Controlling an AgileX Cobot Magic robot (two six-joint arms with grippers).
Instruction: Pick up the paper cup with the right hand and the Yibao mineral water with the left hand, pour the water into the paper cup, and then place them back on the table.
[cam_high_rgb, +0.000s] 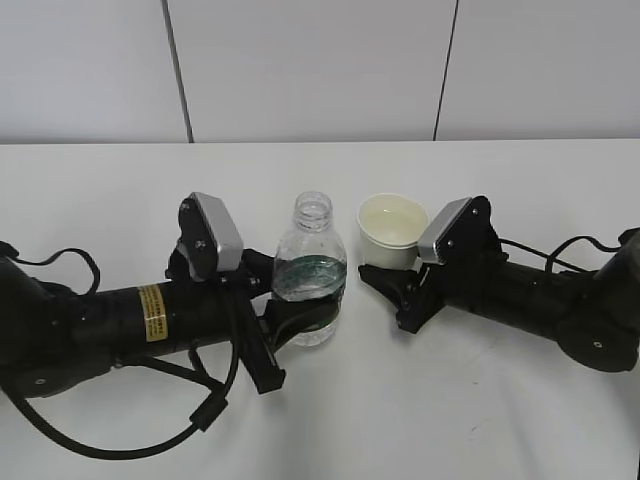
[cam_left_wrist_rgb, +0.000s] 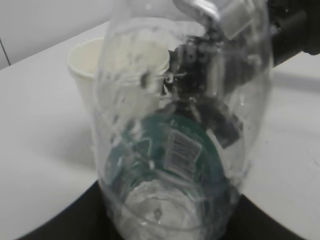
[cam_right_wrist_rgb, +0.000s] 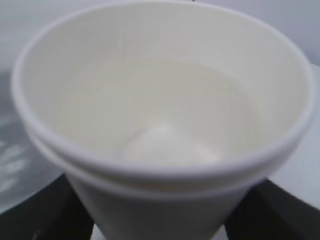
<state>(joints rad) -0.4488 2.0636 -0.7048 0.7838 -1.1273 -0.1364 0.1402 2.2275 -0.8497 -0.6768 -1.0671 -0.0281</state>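
**At the white desk: bottle and cup each held, side by side**

At the desk, taking the Yibao mineral water as the landmark:

- Left of the bottle: the left hand reaches in low along the desk, its arm bearing a yellow label and a grey plate tilted above the wrist. Its black fingers are clenched around the lower body of the bottle, at and just under the dark green label band. A black cable loops on the desk under this arm.
- The bottle itself: upright, capless, base apparently just above the desk, though the fingers hide part of the gap. In the left wrist view the bottle fills the frame at close range; the green label with a barcode shows through the clear ribbed plastic. Water level cannot be read.
- Just right of the bottle, apart from it: the paper cup, upright, rim up. Cream interior visible; in the right wrist view the cup appears to hold clear liquid, with a pale patch at the bottom. It looks double-walled at the rim there, as if two cups are nested.
- Right of the cup, further from the bottle: the right hand, arm unlabelled, grey plate tilted toward the cup. Its fingers grasp the cup's lower wall; the right wrist view shows dark finger surfaces on both sides of the cup base.
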